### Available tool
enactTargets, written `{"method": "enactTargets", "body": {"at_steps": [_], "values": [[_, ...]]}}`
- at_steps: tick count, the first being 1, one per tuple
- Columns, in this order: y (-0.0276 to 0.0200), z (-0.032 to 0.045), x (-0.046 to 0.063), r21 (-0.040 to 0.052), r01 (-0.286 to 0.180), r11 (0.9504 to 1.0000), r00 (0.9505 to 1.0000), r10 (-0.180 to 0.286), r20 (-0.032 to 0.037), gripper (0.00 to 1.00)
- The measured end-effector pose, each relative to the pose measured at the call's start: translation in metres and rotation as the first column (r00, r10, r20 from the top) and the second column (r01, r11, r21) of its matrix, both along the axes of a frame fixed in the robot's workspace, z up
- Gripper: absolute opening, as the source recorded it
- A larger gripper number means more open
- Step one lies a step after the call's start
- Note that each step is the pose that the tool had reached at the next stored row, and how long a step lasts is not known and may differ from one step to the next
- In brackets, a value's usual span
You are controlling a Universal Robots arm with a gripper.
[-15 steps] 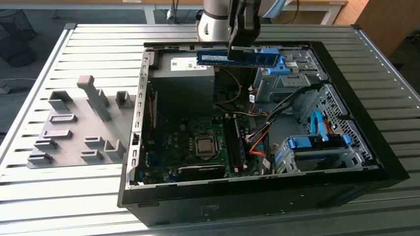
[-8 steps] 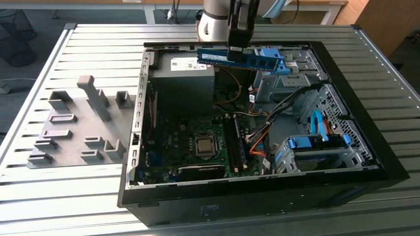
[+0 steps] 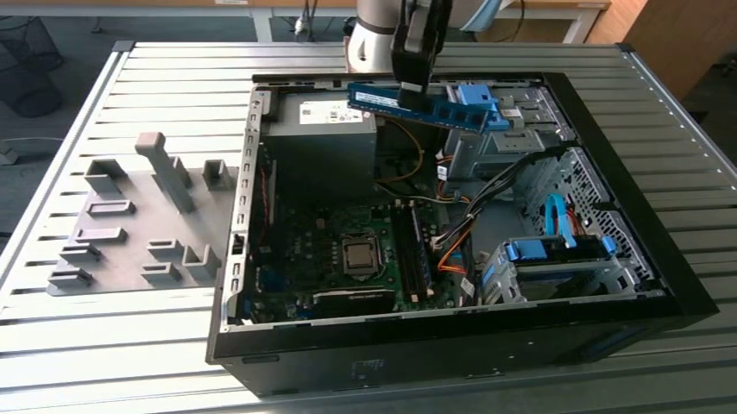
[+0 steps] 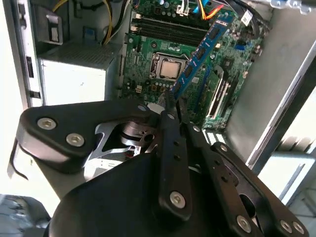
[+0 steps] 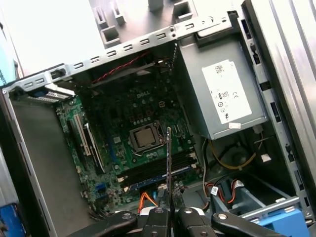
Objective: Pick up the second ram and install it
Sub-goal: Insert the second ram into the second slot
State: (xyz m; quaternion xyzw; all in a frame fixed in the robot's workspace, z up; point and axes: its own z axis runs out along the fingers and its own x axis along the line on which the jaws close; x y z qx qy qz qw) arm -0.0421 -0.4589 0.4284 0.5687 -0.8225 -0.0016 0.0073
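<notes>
My gripper (image 3: 412,86) is shut on the second ram (image 3: 420,108), a long blue stick with dark chips. It hangs roughly level above the far part of the open computer case (image 3: 236,259), clear of everything inside. In the second wrist view the ram (image 4: 200,54) runs out from the gripper (image 4: 173,104) over the motherboard. In the first wrist view the ram (image 5: 169,163) is seen edge-on, rising from the gripper (image 5: 169,213) in front of the memory slots (image 5: 153,174). The same slots (image 3: 412,250) lie beside the processor (image 3: 359,255), well below the stick.
A grey power supply (image 3: 317,129) sits in the case's far corner on the exterior view's left. Blue drive brackets (image 3: 553,250) and orange cables (image 3: 451,250) fill the exterior view's right side. Grey holder blocks (image 3: 150,216) stand on the slatted table outside the case.
</notes>
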Motion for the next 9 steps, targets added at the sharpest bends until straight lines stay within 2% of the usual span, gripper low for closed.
{"method": "enactTargets", "body": {"at_steps": [5,9], "values": [[0.0000,-0.0006,0.0000,-0.0054,0.079,0.9968,0.9968,-0.079,0.0002,0.14],[0.0000,-0.0010,0.0000,-0.0098,0.143,0.9896,0.9897,-0.143,0.0007,0.14]]}}
